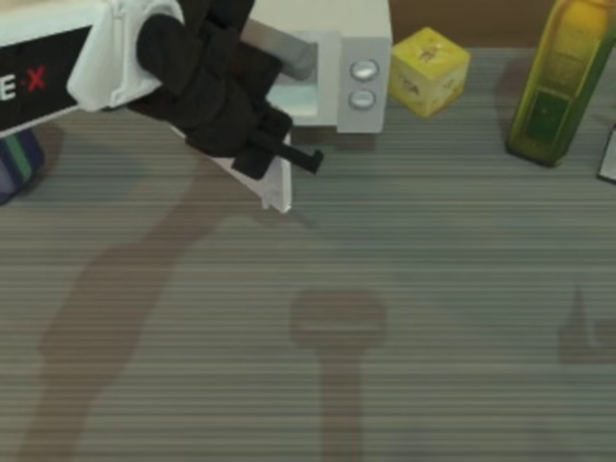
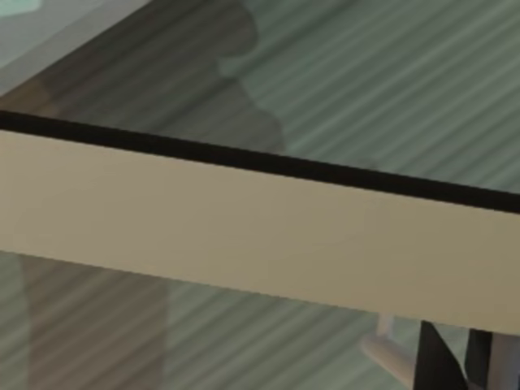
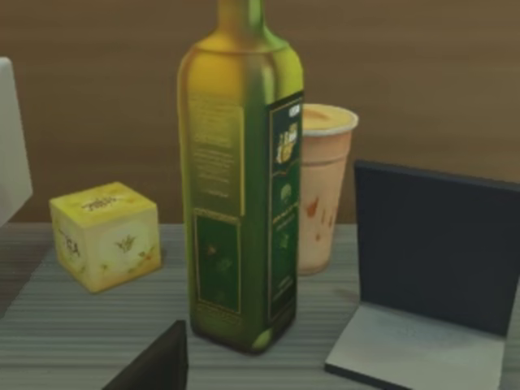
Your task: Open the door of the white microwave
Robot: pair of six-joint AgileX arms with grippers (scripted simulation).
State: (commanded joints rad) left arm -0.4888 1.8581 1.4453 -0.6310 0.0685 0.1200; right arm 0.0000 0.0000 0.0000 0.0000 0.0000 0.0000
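The white microwave (image 1: 351,34) stands at the back of the table, its two silver knobs (image 1: 364,83) and pale inside (image 1: 300,94) showing. The door (image 1: 278,190) is swung out towards the front, so from above only its thin white edge shows; my left arm covers most of it. In the left wrist view the door (image 2: 244,219) is a cream band with a dark upper edge. My left gripper (image 1: 289,152) sits at the door's free edge, its black fingers (image 2: 439,366) close together on the pale handle bar (image 2: 388,356). A dark part of my right gripper (image 3: 162,361) shows only in its wrist view.
A yellow cube (image 1: 429,70) sits just right of the microwave. A tall green bottle (image 1: 561,82) stands at the back right, with an orange cup (image 3: 325,187) behind it and a dark upright panel on a grey base (image 3: 439,260) beside it. A blue striped object (image 1: 17,159) lies at the left edge.
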